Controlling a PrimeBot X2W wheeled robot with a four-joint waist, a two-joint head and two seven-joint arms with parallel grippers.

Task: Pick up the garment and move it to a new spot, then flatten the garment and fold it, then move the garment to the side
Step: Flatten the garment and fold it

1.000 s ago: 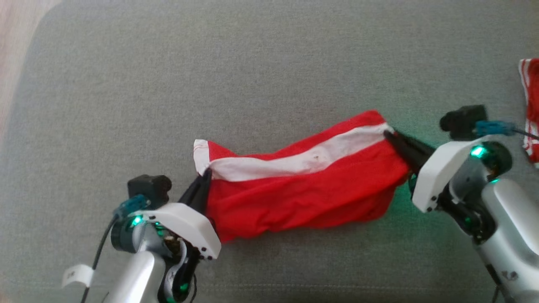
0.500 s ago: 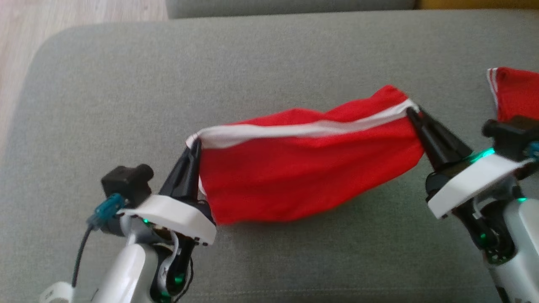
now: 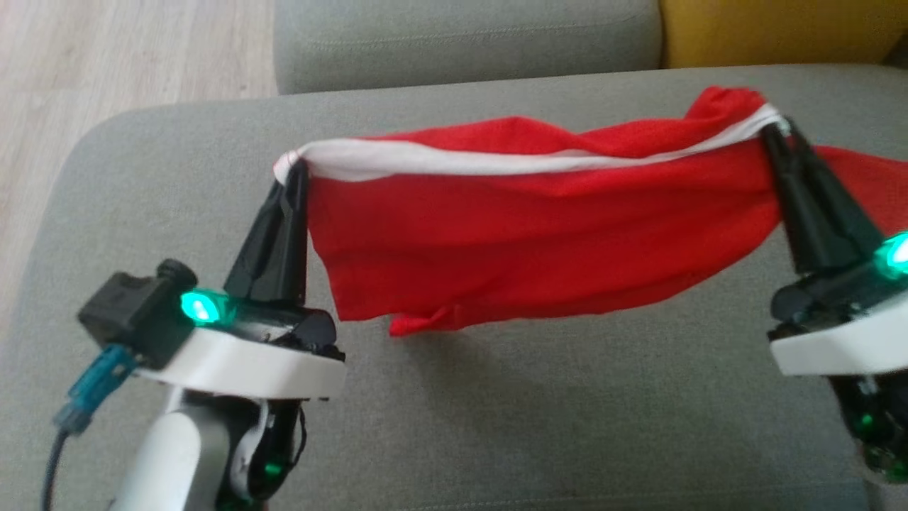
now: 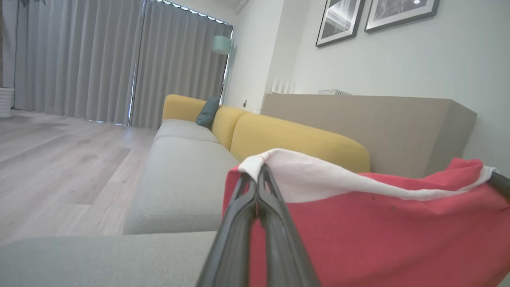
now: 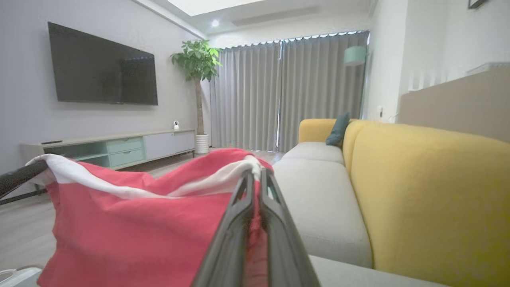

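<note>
The garment (image 3: 525, 234) is red with a white band along its top edge. It hangs in the air above the grey sofa seat (image 3: 496, 411), held between both arms. My left gripper (image 3: 294, 170) is shut on the garment's left white corner. At the right end, my right gripper (image 3: 774, 133) is shut on the other corner. In the left wrist view the garment (image 4: 378, 235) drapes to the right of my left gripper (image 4: 258, 171). The right wrist view has the garment (image 5: 139, 227) hanging left of my right gripper (image 5: 255, 175).
A second red cloth (image 3: 869, 184) lies on the seat behind the right gripper. A yellow backrest (image 3: 773, 32) runs along the far right, and another grey cushion (image 3: 461, 39) sits beyond. Wooden floor (image 3: 106, 64) lies off the seat's left edge.
Both grippers have lifted the garment off the seat, so it now hangs draped between them. The head camera has tilted up, bringing the sofa back into view.
</note>
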